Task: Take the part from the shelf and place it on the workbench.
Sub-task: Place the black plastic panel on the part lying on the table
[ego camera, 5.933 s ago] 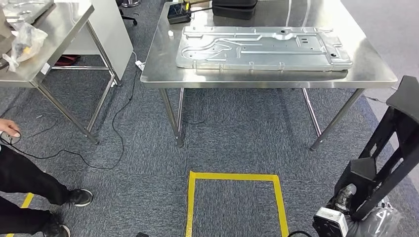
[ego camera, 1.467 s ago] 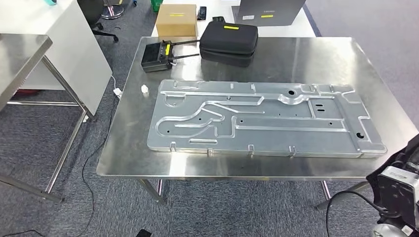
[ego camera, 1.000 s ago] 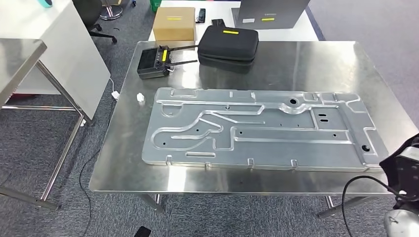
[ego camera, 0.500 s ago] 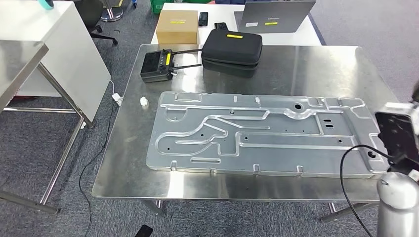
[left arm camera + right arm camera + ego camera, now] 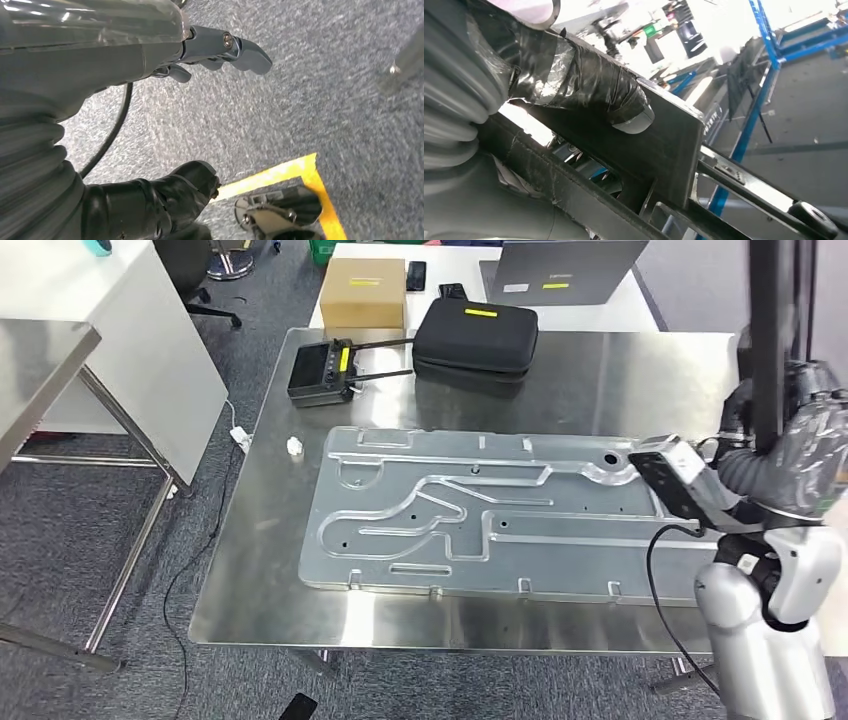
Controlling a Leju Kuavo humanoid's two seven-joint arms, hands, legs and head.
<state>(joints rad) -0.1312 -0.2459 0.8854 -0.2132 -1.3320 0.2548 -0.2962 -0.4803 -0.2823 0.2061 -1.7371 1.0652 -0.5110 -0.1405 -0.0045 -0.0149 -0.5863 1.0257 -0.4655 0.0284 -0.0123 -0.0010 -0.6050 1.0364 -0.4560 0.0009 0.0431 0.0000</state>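
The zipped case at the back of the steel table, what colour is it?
Black, with a yellow label on top; the case shows best in the head view.

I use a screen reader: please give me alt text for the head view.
A large stamped metal panel lies flat on a steel table, with a black case and a radio unit behind it. The robot's right hand holds a black frame part over the table's right end.

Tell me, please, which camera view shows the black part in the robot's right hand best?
The right wrist view: the thumb presses on the black part, seen close with its bars. The head view shows it as a dark upright bar above the right hand. The left wrist view faces carpet.
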